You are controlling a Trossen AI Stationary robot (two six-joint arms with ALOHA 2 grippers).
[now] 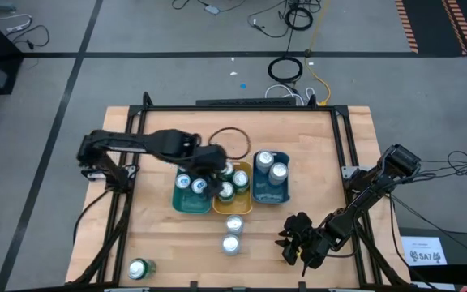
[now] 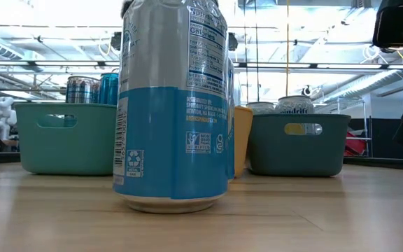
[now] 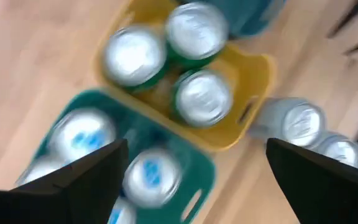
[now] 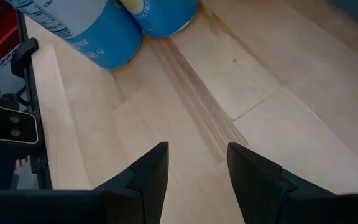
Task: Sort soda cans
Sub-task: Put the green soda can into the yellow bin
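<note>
Left end effector (image 1: pixel 209 166): hovers above the trays at the middle of the counter (image 1: pixel 160 243), over the seam between the teal tray (image 1: pixel 186 203) and the yellow tray (image 1: pixel 242 207); fingers (image 3: pixel 79 180) spread wide, nothing between them, touching no can.
Right end effector (image 1: pixel 294 239): low over bare wood near the counter's front right; fingers (image 4: pixel 145 171) stand partly apart with only wood showing in the gap, holding nothing.
Teal tray: carries several soda cans with blue-marked tops (image 3: pixel 82 134).
Yellow tray: holds three green-sided cans (image 3: pixel 201 96), standing upright, close together.
Blue tray (image 1: pixel 271 195): rightmost of the row, with two cans (image 1: pixel 274 166) inside.
Loose cans (image 1: pixel 233 234): two stand upright on the counter just in front of the yellow tray, silver-white over blue, one right behind the other.
Stray can (image 1: pixel 139 268): green, alone at the counter's front left, well apart from the trays.
</note>
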